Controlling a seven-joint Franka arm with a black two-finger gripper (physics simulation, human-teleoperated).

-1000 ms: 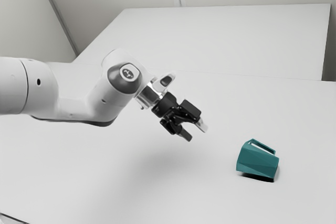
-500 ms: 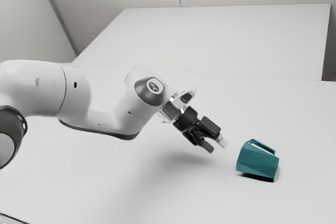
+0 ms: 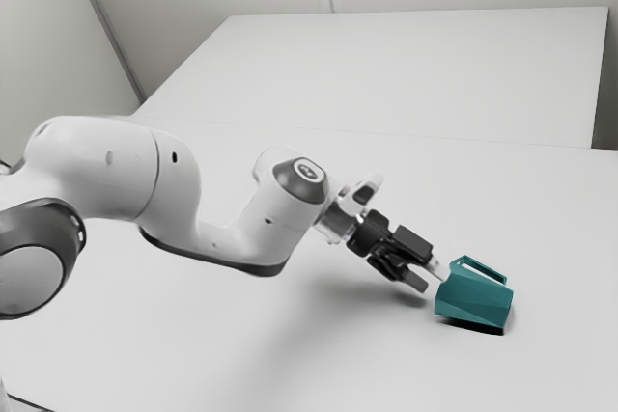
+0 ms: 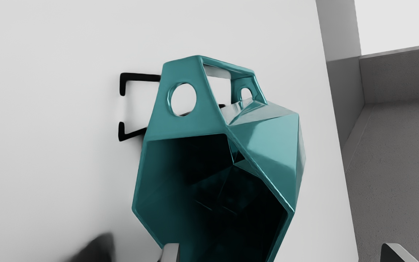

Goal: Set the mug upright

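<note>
One teal mug [image 3: 471, 302] — one handle [image 4: 202, 109]; one white arm [image 3: 232, 246] — two fingers [image 4: 171, 253]

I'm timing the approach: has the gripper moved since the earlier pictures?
Yes: the gripper has moved toward the exterior view's right and lower in that view, closer to the mug, which lies where it did.

In the exterior view, a pale, smooth table [image 3: 560, 219] is spanning the lower frame. A teal faceted mug [image 3: 473, 298] is lying on its side at lower right, its mouth facing the frame's left, its handle pointing up. A dark shadow is showing along its underside.
</note>
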